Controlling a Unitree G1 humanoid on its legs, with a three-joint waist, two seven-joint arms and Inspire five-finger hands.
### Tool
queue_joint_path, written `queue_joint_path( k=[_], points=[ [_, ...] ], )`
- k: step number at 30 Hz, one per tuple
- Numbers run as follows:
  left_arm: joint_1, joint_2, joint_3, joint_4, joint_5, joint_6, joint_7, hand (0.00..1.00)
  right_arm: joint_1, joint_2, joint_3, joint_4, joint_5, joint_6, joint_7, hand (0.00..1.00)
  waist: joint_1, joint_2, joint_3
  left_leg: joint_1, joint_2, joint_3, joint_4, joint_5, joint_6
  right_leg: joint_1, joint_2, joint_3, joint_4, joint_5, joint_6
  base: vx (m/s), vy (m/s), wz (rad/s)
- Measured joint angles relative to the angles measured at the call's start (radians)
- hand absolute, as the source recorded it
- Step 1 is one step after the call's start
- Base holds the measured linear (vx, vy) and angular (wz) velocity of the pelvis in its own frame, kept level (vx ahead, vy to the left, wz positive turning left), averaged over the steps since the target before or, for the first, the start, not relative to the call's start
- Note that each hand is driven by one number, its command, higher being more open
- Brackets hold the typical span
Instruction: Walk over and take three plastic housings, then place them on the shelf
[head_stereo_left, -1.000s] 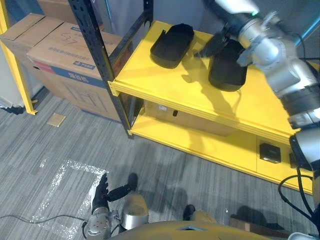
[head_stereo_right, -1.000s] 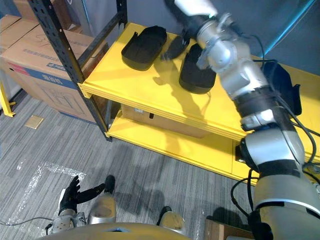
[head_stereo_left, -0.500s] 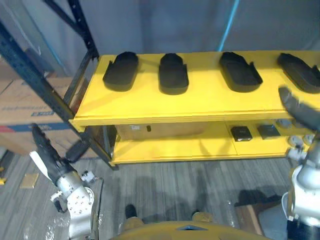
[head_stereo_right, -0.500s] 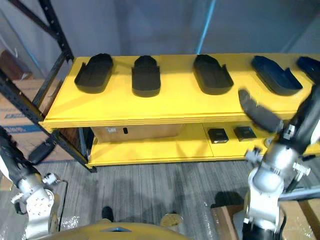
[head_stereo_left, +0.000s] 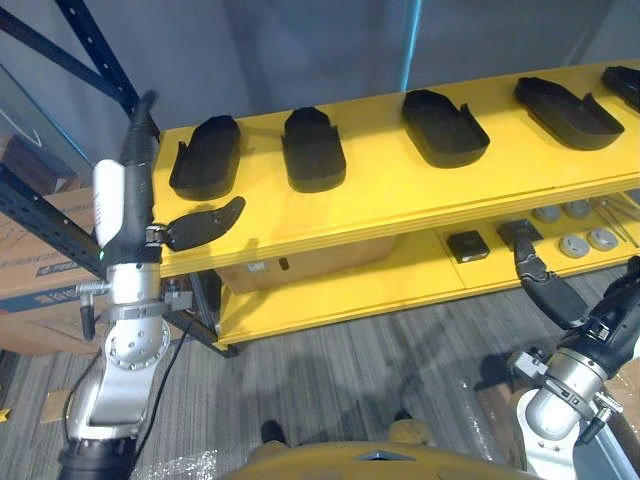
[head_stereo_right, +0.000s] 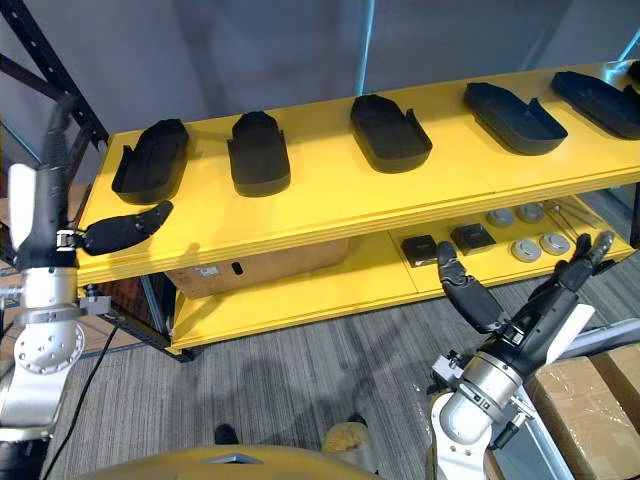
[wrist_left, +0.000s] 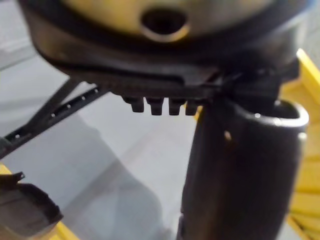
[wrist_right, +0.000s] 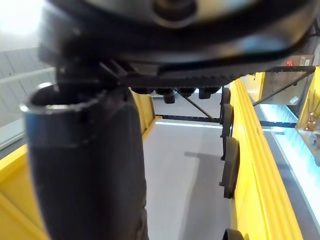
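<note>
Housings (head_stereo_right: 258, 152) in row on top shelf (head_stereo_right: 330, 197), lower shelf (head_stereo_right: 330, 290) w/ carton (head_stereo_right: 250, 266) L, small parts (head_stereo_right: 468, 237) R

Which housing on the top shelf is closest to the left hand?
The leftmost housing, at the left end of the shelf: the left hand is up just beside it, and the rest lie further right.

Row of black plastic housings (head_stereo_right: 259, 152) on yellow shelf (head_stereo_right: 330, 225), left hand (head_stereo_right: 42, 215) raised at its end, right hand (head_stereo_right: 530, 320) spread low
</note>
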Motion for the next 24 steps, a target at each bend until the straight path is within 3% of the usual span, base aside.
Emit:
queue_joint_path(
  k=[4, 10, 15, 19, 24],
  points=[
    [-0.143, 0.114, -0.032, 0.205, -0.007, 0.097, -0.094, 1.00, -0.007, -0.083, 0.003, 0.001, 0.001, 0.000, 0.012, 1.00, -0.017, 0.034, 0.016, -0.003, -0.008, 0.017, 0.000, 0.001, 0.004, -0.036, -0.007, 0.023, 0.039, -0.019, 0.004, -0.02, -0.007, -0.10],
    [-0.274, 0.247, -0.063, 0.460, -0.034, 0.182, -0.119, 1.00, -0.007, -0.146, 0.002, 0.005, 0.000, 0.003, -0.041, 1.00, -0.044, 0.050, 0.055, -0.031, -0.016, 0.036, 0.000, 0.004, 0.015, -0.104, -0.010, 0.050, 0.091, -0.039, 0.001, -0.02, -0.012, -0.07],
    [-0.354, 0.321, -0.066, 0.514, -0.074, 0.250, -0.116, 1.00, -0.008, -0.148, 0.002, 0.113, 0.007, 0.035, -0.090, 1.00, -0.066, 0.054, 0.075, -0.052, -0.026, 0.037, 0.001, 0.015, 0.025, -0.137, -0.017, 0.060, 0.118, -0.039, 0.007, 0.00, -0.001, -0.01],
    [-0.390, 0.354, -0.066, 0.506, -0.101, 0.273, -0.113, 1.00, 0.023, -0.117, 0.001, 0.257, 0.010, 0.056, -0.112, 1.00, -0.068, 0.074, 0.086, -0.039, -0.027, 0.037, 0.001, 0.015, 0.026, -0.123, -0.018, 0.060, 0.119, -0.041, 0.006, 0.00, 0.000, 0.00],
    [-0.390, 0.357, -0.067, 0.454, -0.117, 0.290, -0.155, 1.00, 0.084, -0.094, 0.047, 0.254, 0.023, 0.056, -0.064, 1.00, -0.078, 0.079, 0.091, -0.022, -0.027, 0.023, 0.000, 0.014, 0.027, -0.091, -0.024, 0.037, 0.119, -0.058, 0.008, -0.03, -0.015, 0.10]
  ],
)
